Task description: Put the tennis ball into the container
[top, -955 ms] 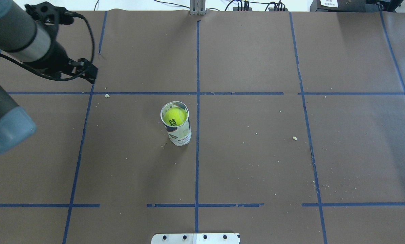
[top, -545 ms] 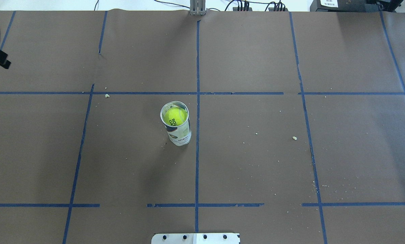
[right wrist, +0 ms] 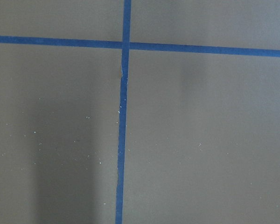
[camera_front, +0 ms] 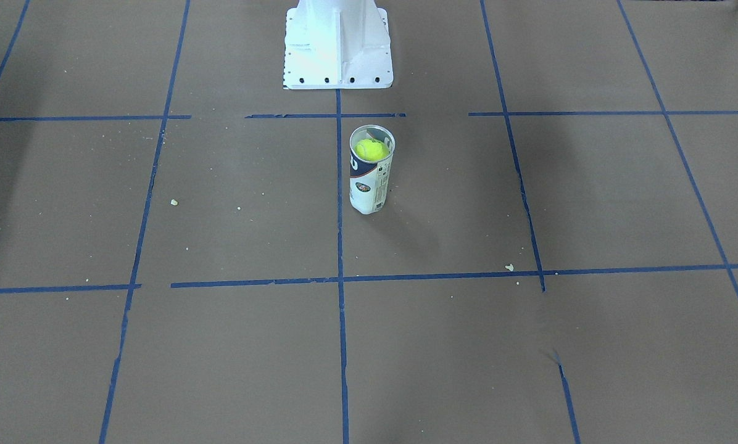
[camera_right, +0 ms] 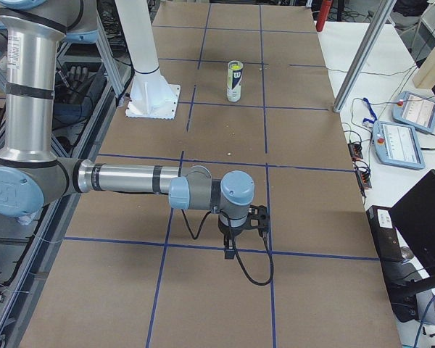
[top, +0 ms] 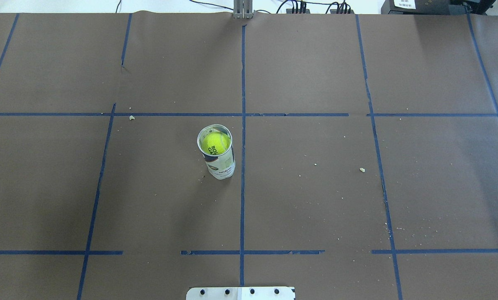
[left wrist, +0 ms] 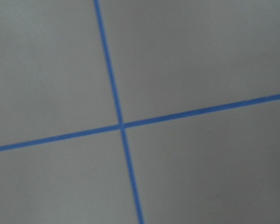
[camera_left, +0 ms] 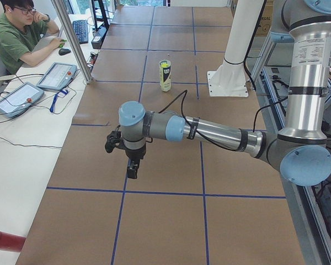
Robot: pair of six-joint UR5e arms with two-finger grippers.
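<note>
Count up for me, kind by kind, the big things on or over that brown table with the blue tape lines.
Tennis ball: 1, sitting inside the can
Tennis-ball can: 1, upright and open at the top
White metal base: 1
Robot arms: 2, the left arm and the right arm, both held over bare table away from the can
Total: 5

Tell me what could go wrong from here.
1. The container stands free on the table, tall, narrow and with no lid, so a knock could tip it.
2. The tennis ball seems to sit close to the open rim, so a tip would likely spill it.
3. The left end effector and right end effector hang far from it, and neither could steady it quickly.
</note>
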